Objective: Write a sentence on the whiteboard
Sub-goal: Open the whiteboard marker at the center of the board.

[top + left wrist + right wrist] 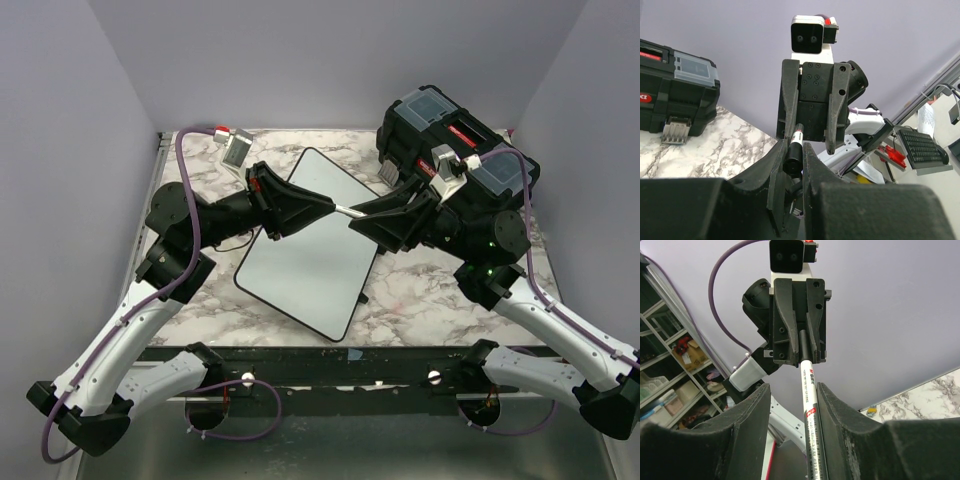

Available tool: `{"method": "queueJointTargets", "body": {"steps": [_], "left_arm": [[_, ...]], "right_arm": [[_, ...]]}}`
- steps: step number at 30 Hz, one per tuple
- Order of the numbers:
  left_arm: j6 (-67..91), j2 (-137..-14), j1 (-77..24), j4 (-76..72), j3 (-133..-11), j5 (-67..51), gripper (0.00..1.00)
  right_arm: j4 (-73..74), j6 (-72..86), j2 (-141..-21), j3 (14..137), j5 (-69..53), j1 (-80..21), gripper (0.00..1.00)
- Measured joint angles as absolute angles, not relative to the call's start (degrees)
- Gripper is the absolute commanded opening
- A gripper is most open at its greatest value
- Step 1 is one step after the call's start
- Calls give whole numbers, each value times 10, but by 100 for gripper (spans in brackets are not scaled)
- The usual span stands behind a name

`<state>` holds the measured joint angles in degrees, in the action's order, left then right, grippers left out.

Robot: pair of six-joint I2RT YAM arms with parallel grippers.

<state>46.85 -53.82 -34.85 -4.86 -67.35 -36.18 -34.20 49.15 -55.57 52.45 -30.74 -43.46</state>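
Whiteboard (300, 270) lies flat and skewed on the marble table (430, 290), just left of the black toolbox (420, 125), under both grippers. Left gripper (322, 206) is clamped on the black end of the marker (345, 211). Right gripper (362, 220) faces it, jaws spread wider than the white barrel, which lies against one finger.

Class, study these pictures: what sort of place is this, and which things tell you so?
Probably a robotics lab work cell: left arm and right arm bolted at a marble-patterned table, plain lilac walls around it, stocked shelves and a keyboard beyond in the wrist views.
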Motion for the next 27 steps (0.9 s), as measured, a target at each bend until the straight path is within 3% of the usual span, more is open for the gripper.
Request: {"method": "queueJointTargets", "body": {"steps": [27], "left_arm": [[453,-554,-346,-41,-687,-362,0]], "right_arm": [[-337,491,-570,524,-305,-434,39]]}}
